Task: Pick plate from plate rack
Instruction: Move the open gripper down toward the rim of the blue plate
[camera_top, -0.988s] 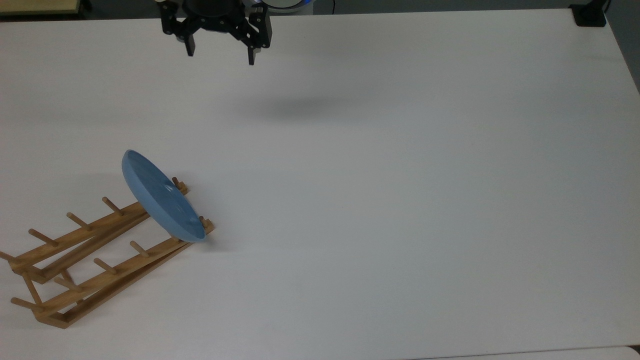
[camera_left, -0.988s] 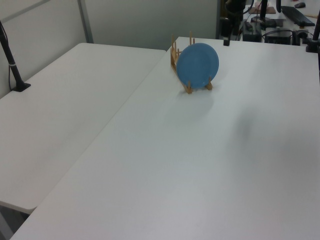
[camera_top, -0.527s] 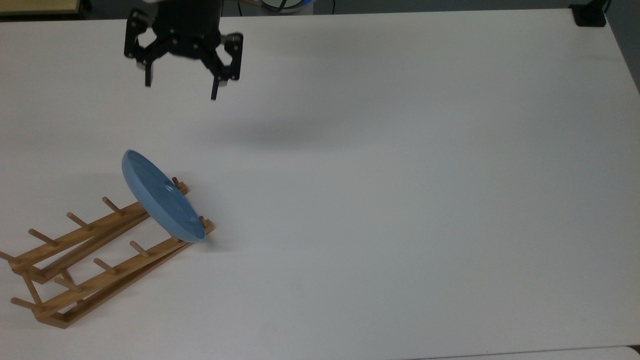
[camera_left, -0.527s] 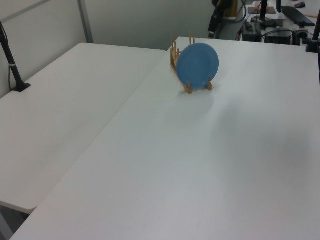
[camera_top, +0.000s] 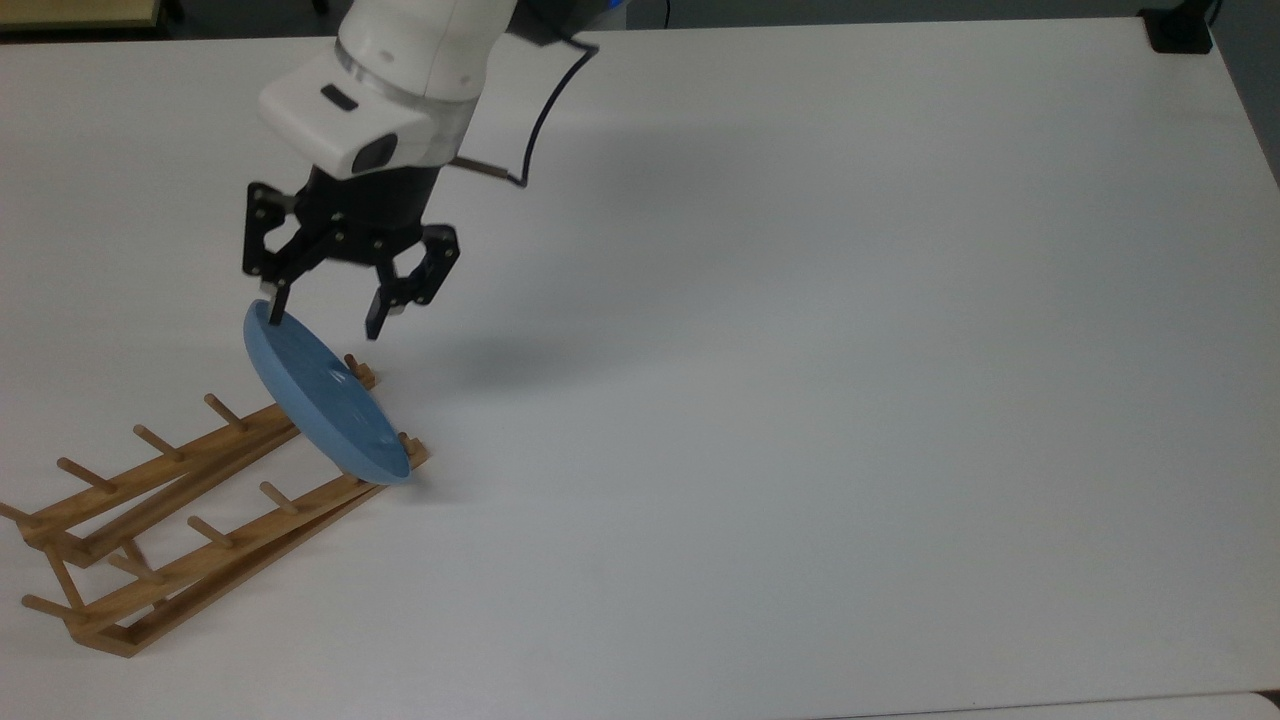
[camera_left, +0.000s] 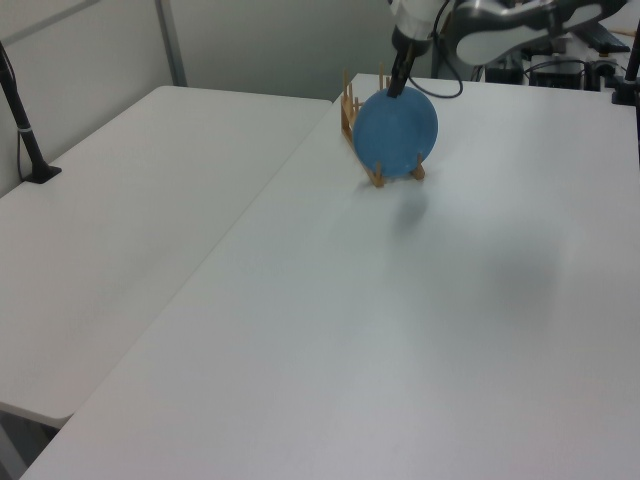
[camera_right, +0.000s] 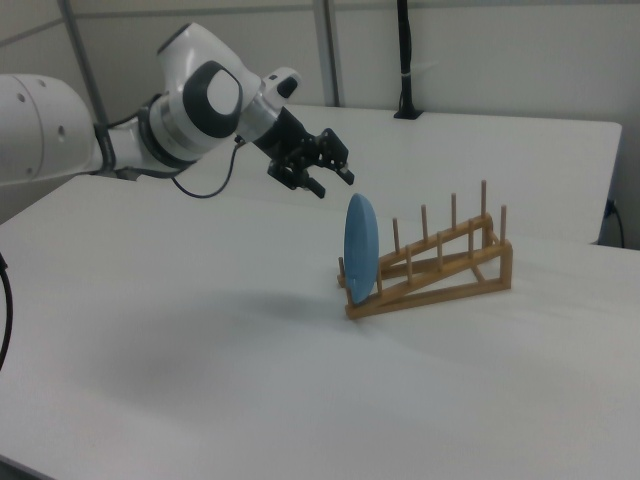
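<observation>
Light-blue plate (camera_top: 322, 395) stands on edge in the end slot of the wooden plate rack (camera_top: 165, 520), leaning on the last pegs. Having travelled from the table's far edge in the past second, the gripper (camera_top: 323, 317) now hovers just above the plate's upper rim, fingers spread wide and empty, so a grasp looks imminent. No brand, label or writing is legible.

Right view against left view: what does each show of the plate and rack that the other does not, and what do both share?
Right view alone: the plate edge-on and upright at the low end of the plate rack, whose rails rise toward the right view's right. Left view alone: the plate's round blue face, hiding most of the rack. Both: the hand up near the plate's top edge, and the white table.
</observation>
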